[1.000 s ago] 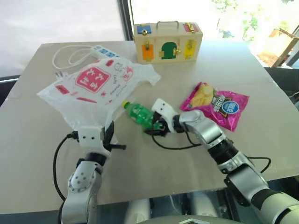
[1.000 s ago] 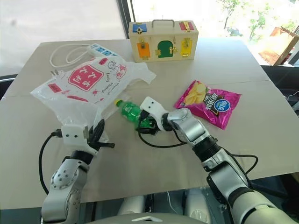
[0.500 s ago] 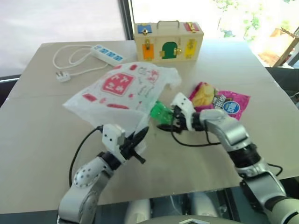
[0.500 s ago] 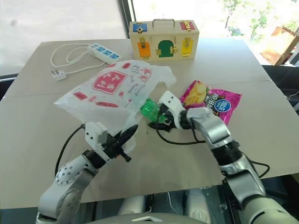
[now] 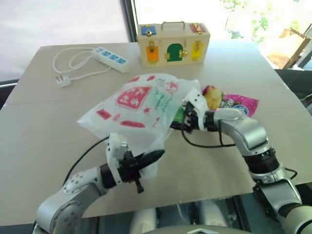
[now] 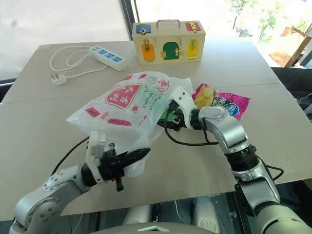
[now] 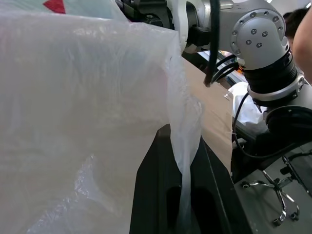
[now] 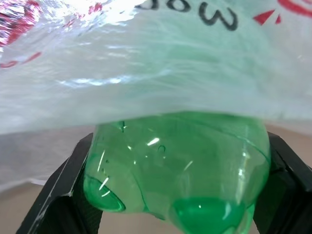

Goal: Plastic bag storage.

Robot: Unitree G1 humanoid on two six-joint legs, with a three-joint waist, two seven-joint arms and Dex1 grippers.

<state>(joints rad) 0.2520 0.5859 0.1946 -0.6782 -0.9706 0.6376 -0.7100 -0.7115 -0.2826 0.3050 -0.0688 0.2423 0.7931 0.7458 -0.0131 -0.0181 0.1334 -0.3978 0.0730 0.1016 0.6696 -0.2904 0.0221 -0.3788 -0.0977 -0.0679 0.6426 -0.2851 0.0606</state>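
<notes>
The lifted plastic bag (image 5: pixel 141 105) crowds mid-tabletop (image 5: pixel 44 131) — crisp packet (image 5: pixel 234 103) just right, wooden box (image 5: pixel 173 43) behind, power strip (image 5: pixel 111 56) back-left — leaving bare passage along the near and left edges.

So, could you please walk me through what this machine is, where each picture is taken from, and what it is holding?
It is a humanoid robot with two arms, each ending in a gripper of two black fingers. Two pictures come from a stereo camera on its head, looking down over a table; the other two come from a camera on each wrist, looking along that gripper's fingers.

The left gripper is shut on a pinch of the plastic bag, a big translucent white bag with red print, held up off the table. The right gripper is closed on a green bottle, whose far end is under the bag's film.

Also on the table: a magenta crisp packet, a wooden box with coloured latches, and a white power strip with its cable.
</notes>
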